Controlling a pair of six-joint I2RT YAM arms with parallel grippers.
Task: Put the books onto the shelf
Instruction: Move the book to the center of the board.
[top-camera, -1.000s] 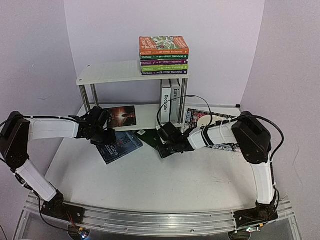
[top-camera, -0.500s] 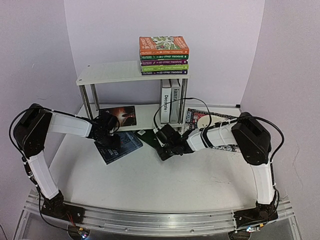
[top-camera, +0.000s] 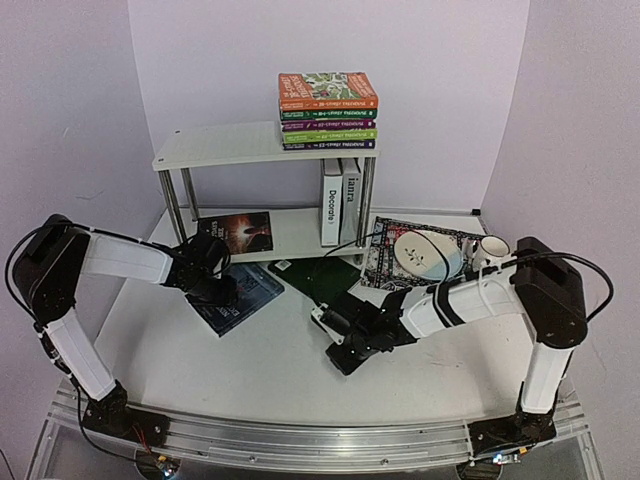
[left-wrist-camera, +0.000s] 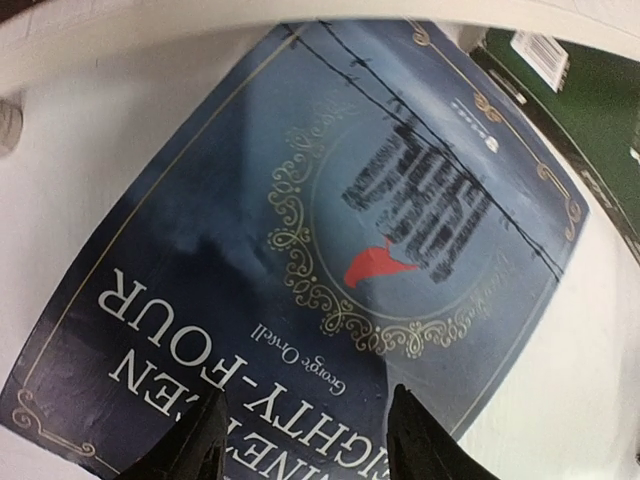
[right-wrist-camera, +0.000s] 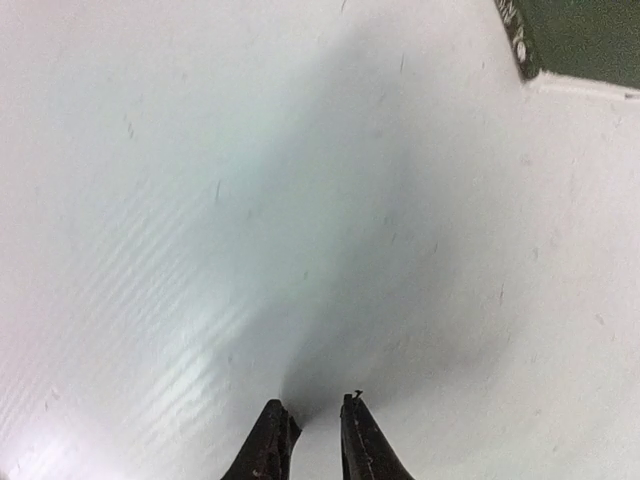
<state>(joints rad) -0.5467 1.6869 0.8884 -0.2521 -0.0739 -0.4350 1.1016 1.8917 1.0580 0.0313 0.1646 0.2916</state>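
Observation:
A dark blue book lies flat on the table in front of the shelf; the left wrist view shows its cover close up. My left gripper hovers open over that cover's near edge. A dark green book lies flat to the right. My right gripper is over bare table, nearer than the green book, its jaws a narrow gap apart and empty. Colourful books are stacked on the top board. Two books stand upright below, and a dark one lies flat.
A black patterned mat lies right of the shelf, carrying a white bowl and a mug. The shelf's chrome legs stand just behind the left gripper. White walls close in on both sides.
The right arm has pulled back from the green book toward the near side, and its jaws have narrowed. The left gripper has shifted slightly over the blue book.

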